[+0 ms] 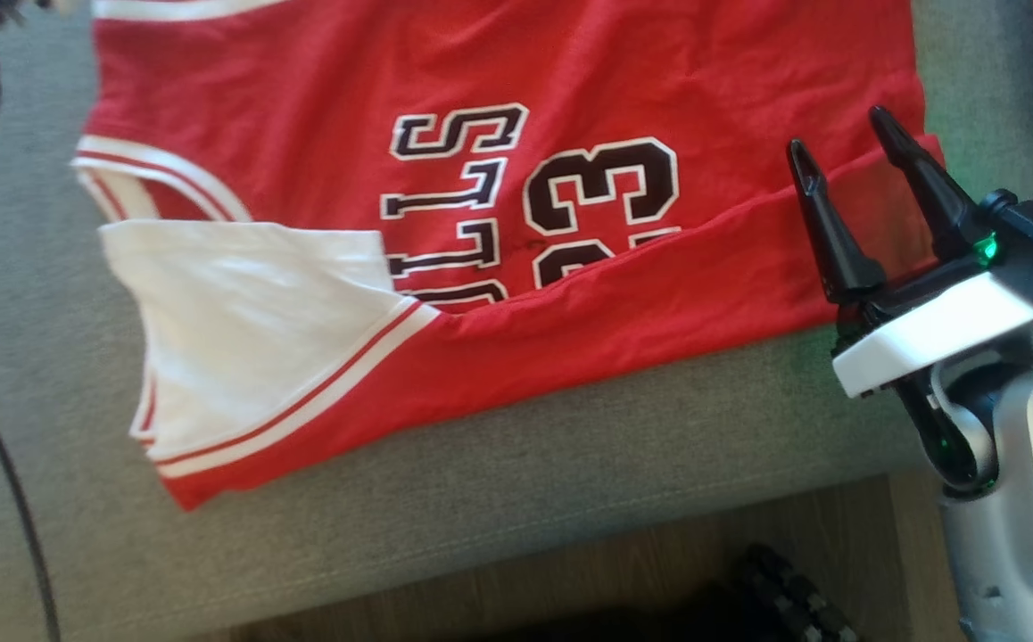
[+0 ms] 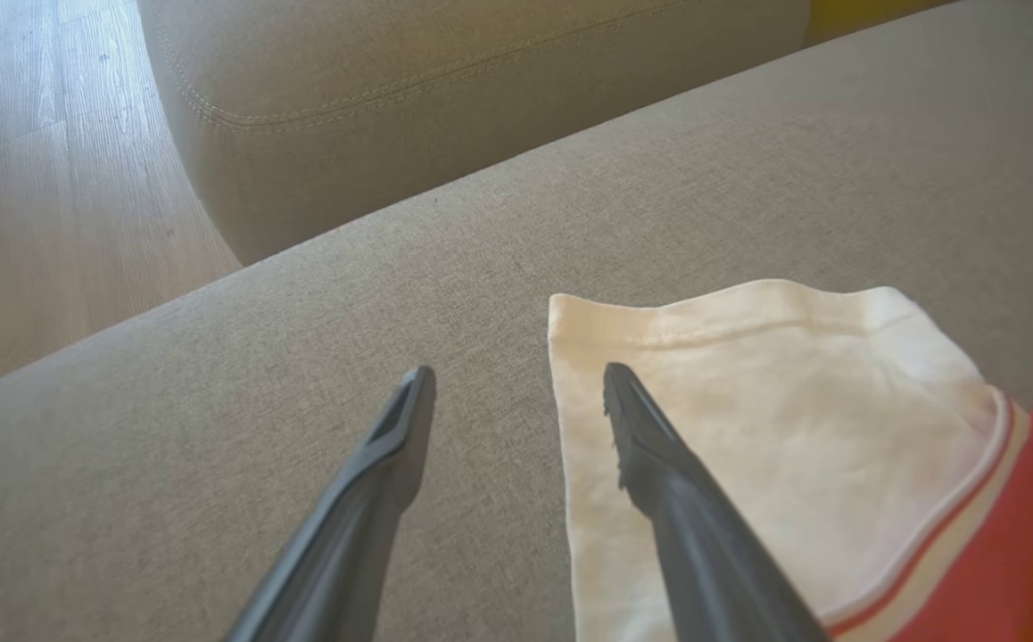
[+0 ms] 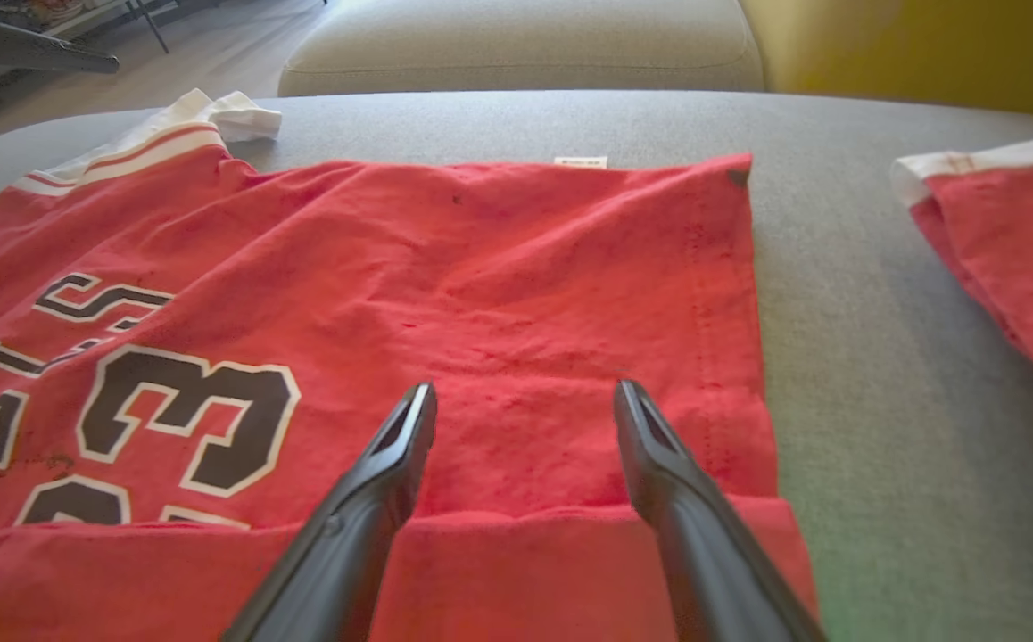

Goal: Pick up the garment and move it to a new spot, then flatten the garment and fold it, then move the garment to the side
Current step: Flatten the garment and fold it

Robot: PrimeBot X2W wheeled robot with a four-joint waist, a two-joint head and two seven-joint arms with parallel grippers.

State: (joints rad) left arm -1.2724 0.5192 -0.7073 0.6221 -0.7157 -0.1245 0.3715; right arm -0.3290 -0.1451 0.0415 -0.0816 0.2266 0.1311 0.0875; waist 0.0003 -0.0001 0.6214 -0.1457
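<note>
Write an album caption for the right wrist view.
Open right hand poised over a partly folded red jersey on a grey cushion, second red garment alongside.

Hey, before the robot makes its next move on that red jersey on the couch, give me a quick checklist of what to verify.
1. Is the right gripper open: ok, fingers apart over the folded near edge of the jersey.
2. Is the left gripper open: ok, one finger over the white sleeve, the other over bare cushion.
3. Fingers touching cloth: cannot tell.
4. Jersey flat: not ok, wrinkles cross the red body.
5. Is the second red garment clear: ok, a strip of cushion separates it from the jersey.
6. Is the black cable clear: ok, it lies left of the jersey, apart.
</note>
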